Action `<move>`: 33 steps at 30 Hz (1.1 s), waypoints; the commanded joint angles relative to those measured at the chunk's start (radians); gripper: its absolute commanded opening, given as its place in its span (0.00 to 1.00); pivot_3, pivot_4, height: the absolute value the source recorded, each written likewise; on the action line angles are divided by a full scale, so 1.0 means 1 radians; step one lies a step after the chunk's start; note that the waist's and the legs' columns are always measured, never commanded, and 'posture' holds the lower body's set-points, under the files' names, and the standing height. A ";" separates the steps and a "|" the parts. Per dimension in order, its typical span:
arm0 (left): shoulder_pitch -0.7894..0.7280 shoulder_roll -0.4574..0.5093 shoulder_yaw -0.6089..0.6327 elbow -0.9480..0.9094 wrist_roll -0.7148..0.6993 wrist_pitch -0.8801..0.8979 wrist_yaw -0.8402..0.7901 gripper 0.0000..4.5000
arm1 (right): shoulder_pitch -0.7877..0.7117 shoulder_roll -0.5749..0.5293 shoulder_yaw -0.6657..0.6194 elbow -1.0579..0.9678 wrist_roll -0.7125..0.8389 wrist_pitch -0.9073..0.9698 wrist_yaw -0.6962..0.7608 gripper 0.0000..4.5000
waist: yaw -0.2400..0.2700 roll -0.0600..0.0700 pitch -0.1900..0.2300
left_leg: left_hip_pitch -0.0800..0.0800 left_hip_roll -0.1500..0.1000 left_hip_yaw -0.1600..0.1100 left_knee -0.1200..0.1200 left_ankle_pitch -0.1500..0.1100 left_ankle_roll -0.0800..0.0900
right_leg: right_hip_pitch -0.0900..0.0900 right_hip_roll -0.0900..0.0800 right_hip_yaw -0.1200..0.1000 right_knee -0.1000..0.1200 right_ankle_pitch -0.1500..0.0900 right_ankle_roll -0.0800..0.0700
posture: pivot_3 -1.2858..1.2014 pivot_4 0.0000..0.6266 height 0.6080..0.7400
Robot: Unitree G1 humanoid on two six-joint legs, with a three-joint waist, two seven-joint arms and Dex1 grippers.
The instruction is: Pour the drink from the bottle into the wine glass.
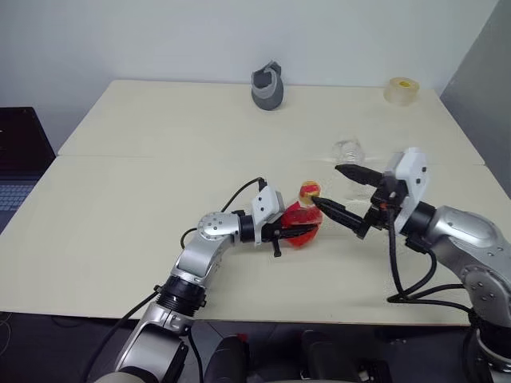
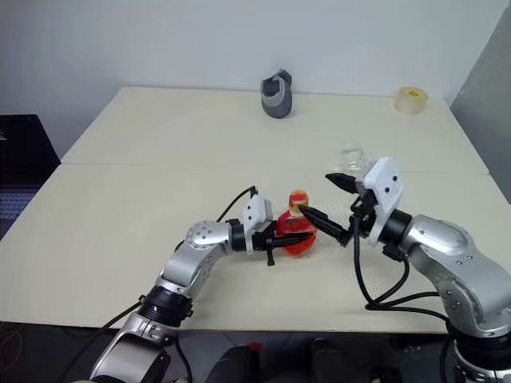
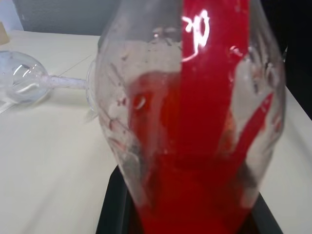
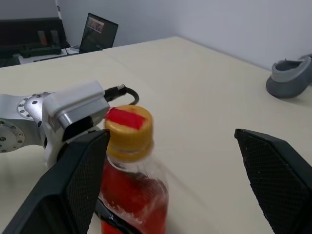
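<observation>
1. Left gripper (image 1: 297,232) pinches the bottle (image 1: 303,225) low on its body, upright just off the table (image 1: 120,199); cap (image 4: 127,131) on, drink (image 3: 195,185) inside.
2. Right gripper (image 1: 345,194) is spread wide, one finger beside the cap.
3. Glass (image 1: 348,149) lies tipped on the table beyond the right gripper.
4. Step, I'd say: uncap. Centre fingers on the cap, close squarely, twist without tilting the bottle.

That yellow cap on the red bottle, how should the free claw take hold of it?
Probably around the cap, from the side. The bottle stands upright, held low by the left gripper, so its top is free; the open right gripper already points level at it.
</observation>
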 commanded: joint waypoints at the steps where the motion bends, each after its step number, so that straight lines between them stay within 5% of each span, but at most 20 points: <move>1: -0.017 -0.006 0.014 -0.032 -0.014 -0.029 -0.004 0.17 | 0.009 -0.029 -0.060 -0.025 0.058 0.012 0.026 0.97 | 0.000 0.000 0.000 | 0.000 0.000 0.000 0.000 0.000 0.000 | 0.000 0.000 0.000 0.000 0.000 0.000 | 0.52 0.24 1.00; 9: -0.013 -0.005 0.012 -0.037 -0.013 -0.029 -0.003 0.17 | -0.020 -0.062 -0.063 -0.073 0.161 0.046 0.028 0.97 | -0.001 0.000 0.000 | 0.000 0.000 0.000 0.000 0.000 0.000 | 0.000 0.000 0.000 0.000 0.000 0.000 | 0.52 0.24 1.00; 20: -0.022 -0.013 0.010 -0.027 -0.011 -0.031 -0.002 0.17 | -0.155 0.068 0.190 -0.042 -0.096 -0.025 -0.128 0.97 | -0.001 0.000 0.000 | 0.000 0.000 0.000 0.000 0.000 0.000 | 0.000 0.000 0.000 0.000 0.000 0.000 | 0.52 0.24 1.00; 33: -0.017 -0.013 0.008 -0.034 -0.012 -0.028 0.001 0.17 | -0.064 0.057 0.080 -0.047 -0.054 -0.016 -0.079 0.97 | 0.000 0.000 0.000 | 0.000 0.000 -0.001 0.000 0.000 0.000 | 0.000 0.000 0.000 0.000 0.000 0.000 | 0.52 0.24 1.00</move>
